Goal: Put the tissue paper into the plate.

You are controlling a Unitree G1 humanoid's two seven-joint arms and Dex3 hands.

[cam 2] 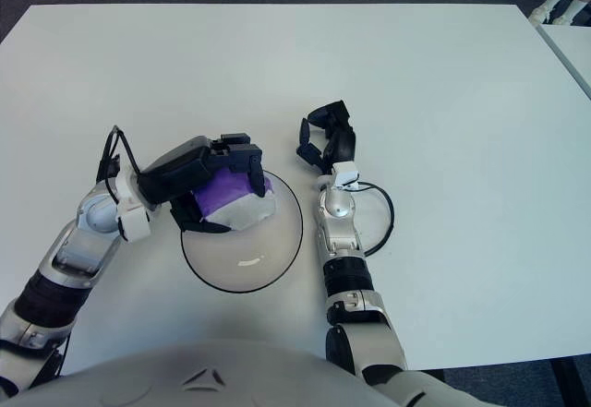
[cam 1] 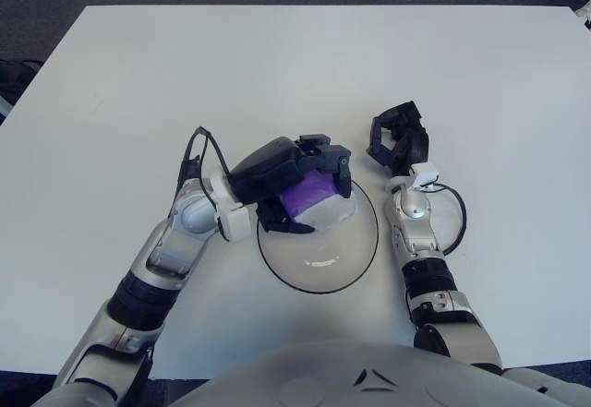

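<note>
A purple and white tissue pack (cam 1: pixel 317 199) is gripped in my left hand (cam 1: pixel 297 184), whose dark fingers curl over its top and underside. The pack hangs low over the far left part of a clear round plate (cam 1: pixel 325 269) with a dark rim, which lies on the white table straight in front of me. Whether the pack touches the plate cannot be told. My right hand (cam 1: pixel 397 139) shows just right of the plate's far edge, fingers curled and holding nothing.
The white table (cam 1: pixel 305 65) stretches wide on all sides of the plate. A black cable loops beside each wrist, one at the left forearm (cam 1: pixel 191 149) and one at the right forearm (cam 1: pixel 454 218). Dark floor lies beyond the far edge.
</note>
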